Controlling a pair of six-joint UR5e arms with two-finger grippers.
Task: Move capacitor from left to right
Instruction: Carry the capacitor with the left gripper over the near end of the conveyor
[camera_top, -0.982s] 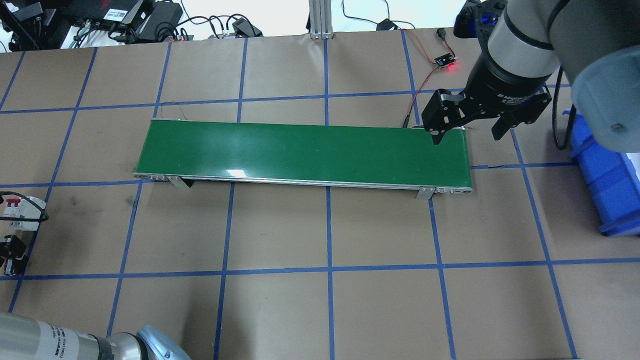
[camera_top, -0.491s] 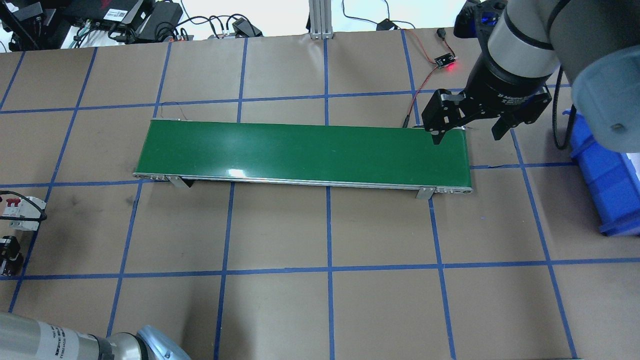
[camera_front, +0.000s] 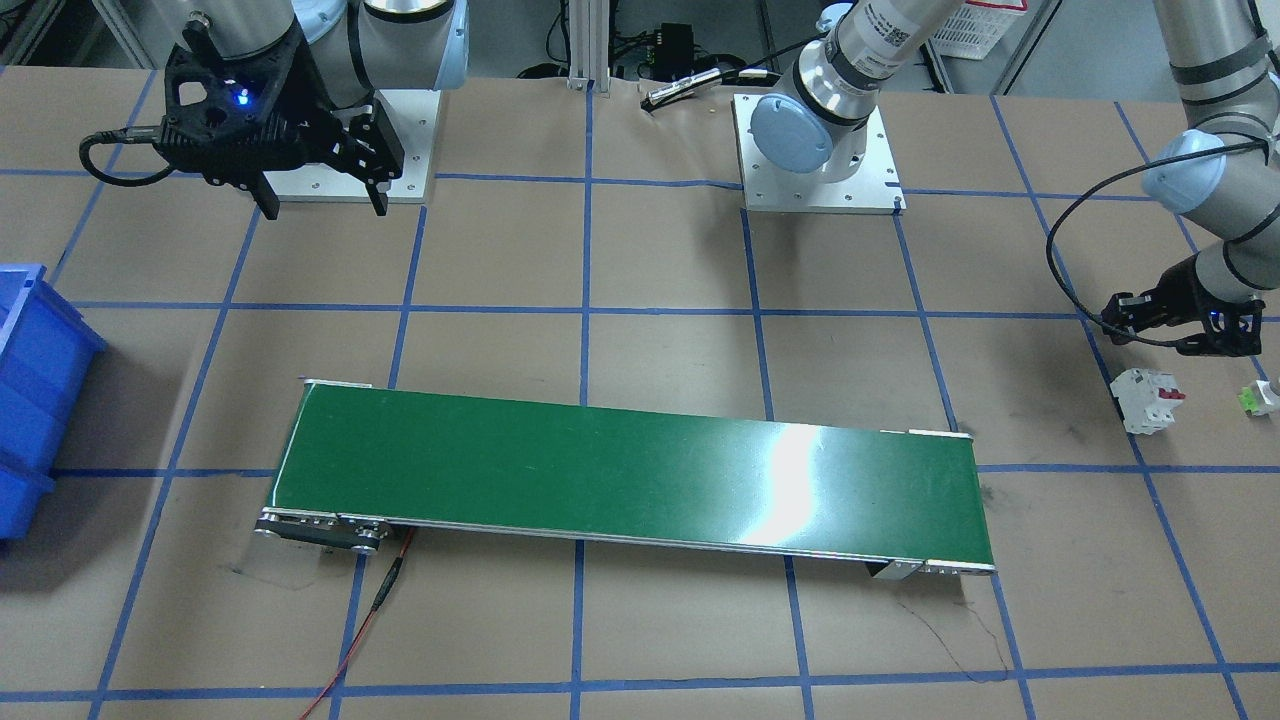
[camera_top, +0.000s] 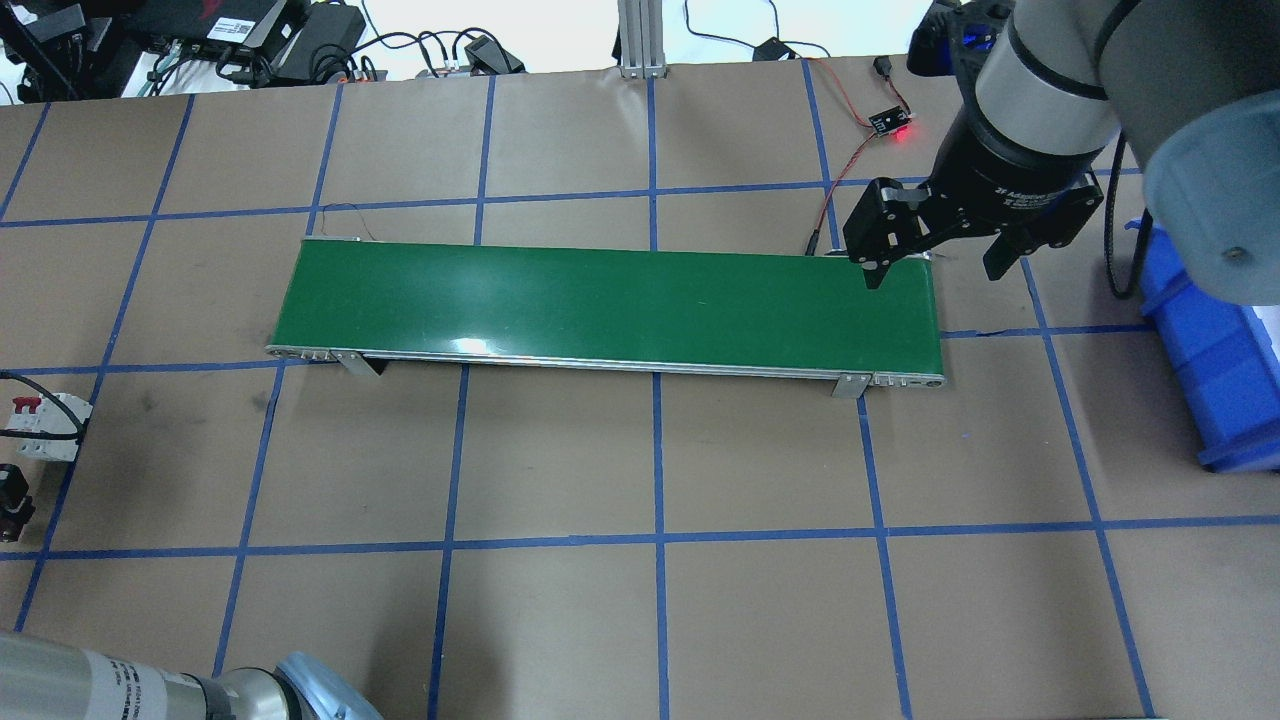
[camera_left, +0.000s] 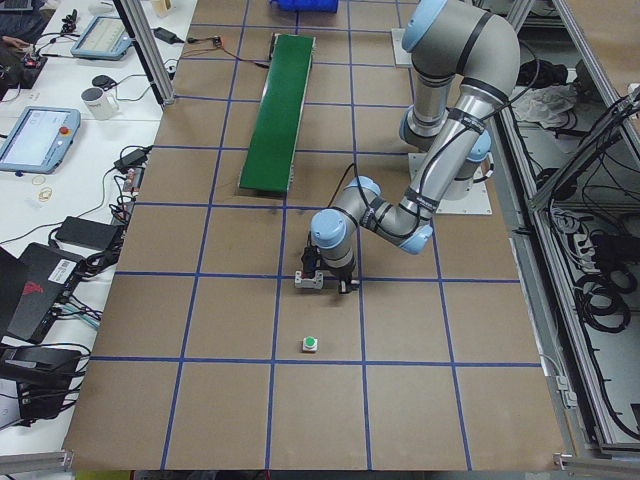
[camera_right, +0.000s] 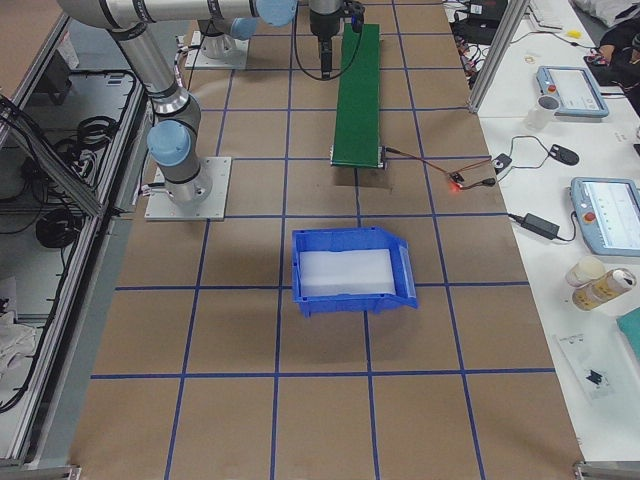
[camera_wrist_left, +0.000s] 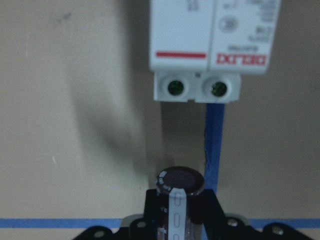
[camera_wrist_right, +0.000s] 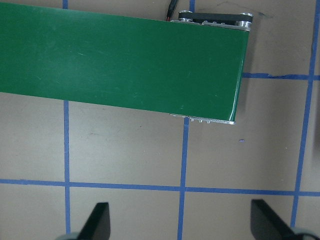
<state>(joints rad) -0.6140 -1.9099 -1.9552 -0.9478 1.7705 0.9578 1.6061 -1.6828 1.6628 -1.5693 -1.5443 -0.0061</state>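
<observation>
The left gripper (camera_wrist_left: 180, 212) is pinching the capacitor (camera_wrist_left: 180, 181) — its dark fingers press the small cylinder from both sides, with the pale stripe turned to the wrist camera; this is at the left end of the table, near the white breaker (camera_wrist_left: 210, 45) but apart from it; whether the capacitor is off the paper I cannot tell. The right gripper (camera_top: 935, 268) hangs with its fingers spread wide above the right end of the green conveyor (camera_top: 600, 305) — the blue bin (camera_top: 1215, 370) stands near.

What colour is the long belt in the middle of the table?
Green conveyor belt; the overhead view shows it best.
</observation>
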